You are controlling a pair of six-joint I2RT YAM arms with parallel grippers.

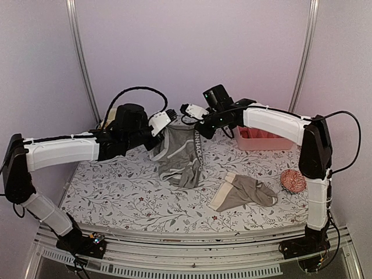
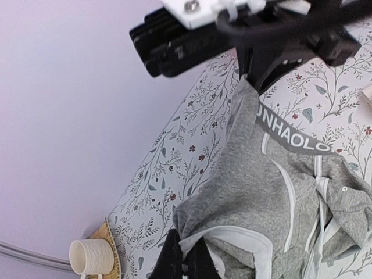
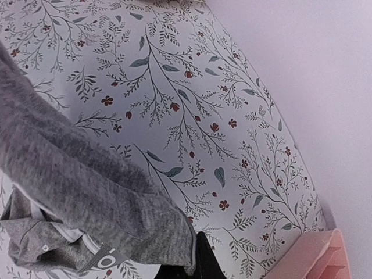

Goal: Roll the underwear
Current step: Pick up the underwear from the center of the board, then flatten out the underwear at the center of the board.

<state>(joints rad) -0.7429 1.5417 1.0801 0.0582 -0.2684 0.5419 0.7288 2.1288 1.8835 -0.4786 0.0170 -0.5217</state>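
Observation:
The grey underwear [image 1: 179, 156] with white edging hangs above the table, stretched between both grippers. My left gripper [image 1: 164, 124] is shut on one upper corner. In the left wrist view its black fingers [image 2: 173, 256] pinch the white-edged hem, and the grey underwear [image 2: 261, 197] drapes away to the right. My right gripper [image 1: 200, 124] is shut on the other corner, by the lettered waistband [image 2: 293, 138]. In the right wrist view the grey underwear [image 3: 87, 186] covers most of its jaws. The taupe underwear [image 1: 244, 192] with a cream waistband lies flat on the table to the right.
A pink woven coaster [image 1: 293, 180] sits near the right edge of the floral tabletop [image 1: 116, 192]. A pink bin [image 1: 261, 139] stands at the back right. A white cup [image 2: 92, 257] on a wicker mat stands at the back left.

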